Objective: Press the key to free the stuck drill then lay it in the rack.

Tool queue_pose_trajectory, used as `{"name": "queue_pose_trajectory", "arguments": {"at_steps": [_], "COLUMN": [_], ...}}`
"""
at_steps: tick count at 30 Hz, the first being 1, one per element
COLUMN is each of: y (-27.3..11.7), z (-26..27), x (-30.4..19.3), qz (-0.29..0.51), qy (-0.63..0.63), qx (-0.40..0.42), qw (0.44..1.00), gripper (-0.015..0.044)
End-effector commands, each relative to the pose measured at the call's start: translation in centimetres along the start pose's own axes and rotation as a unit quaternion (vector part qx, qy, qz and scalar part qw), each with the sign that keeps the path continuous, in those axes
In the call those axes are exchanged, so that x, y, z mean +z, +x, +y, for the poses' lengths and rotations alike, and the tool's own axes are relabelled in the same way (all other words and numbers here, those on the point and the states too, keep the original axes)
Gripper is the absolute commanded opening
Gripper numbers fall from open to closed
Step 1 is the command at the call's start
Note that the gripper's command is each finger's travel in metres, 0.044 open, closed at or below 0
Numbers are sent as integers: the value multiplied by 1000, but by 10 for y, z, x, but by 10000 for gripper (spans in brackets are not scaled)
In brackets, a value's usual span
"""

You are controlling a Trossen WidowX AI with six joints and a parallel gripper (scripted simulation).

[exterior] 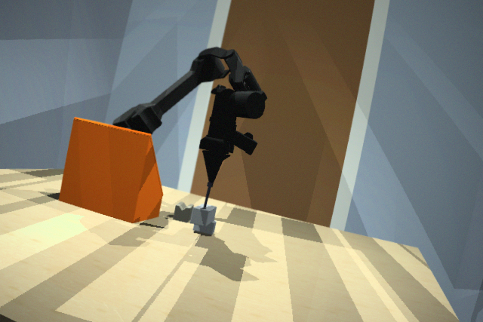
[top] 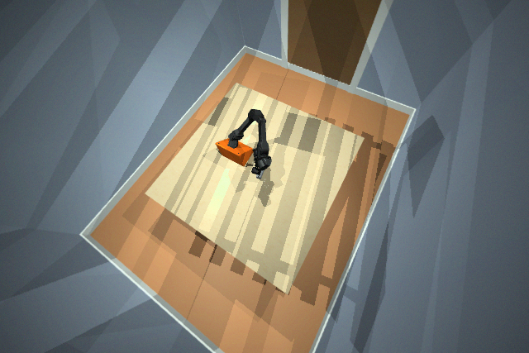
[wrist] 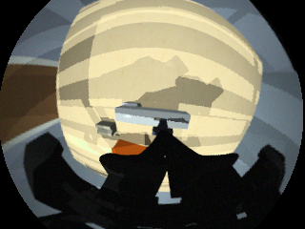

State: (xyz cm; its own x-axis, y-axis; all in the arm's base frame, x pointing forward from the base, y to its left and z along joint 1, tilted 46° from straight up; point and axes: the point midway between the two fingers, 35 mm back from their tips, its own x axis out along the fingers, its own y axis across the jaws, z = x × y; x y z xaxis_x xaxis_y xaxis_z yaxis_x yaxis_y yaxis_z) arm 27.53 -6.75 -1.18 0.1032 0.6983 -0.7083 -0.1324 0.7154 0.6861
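Note:
A slim dark pin with a small wider head, which looks like the key, stands up out of a pale grey block. My gripper is shut and empty, pointing down. Its fingertips are at the pin's head and appear to touch it from above. A small grey block with a notched top, which looks like the rack, stands beside the pale block, on the arm base's side. I cannot make out the drill; the gripper and pale block may hide it.
The orange arm base stands close to the notched block. All stand on a light wooden table top crossed by striped shadows. The arm arches above the pale block.

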Motion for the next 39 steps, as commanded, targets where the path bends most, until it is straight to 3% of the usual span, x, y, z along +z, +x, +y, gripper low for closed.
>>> {"name": "queue_pose_trajectory", "arguments": {"at_steps": [1,39], "y": [7,23], "z": [0,-1], "x": [-1,-7], "qz": [7,7], "qy": [3,3], "qx": [4,5], "qw": [1000,1000], "gripper": [0,0]}}
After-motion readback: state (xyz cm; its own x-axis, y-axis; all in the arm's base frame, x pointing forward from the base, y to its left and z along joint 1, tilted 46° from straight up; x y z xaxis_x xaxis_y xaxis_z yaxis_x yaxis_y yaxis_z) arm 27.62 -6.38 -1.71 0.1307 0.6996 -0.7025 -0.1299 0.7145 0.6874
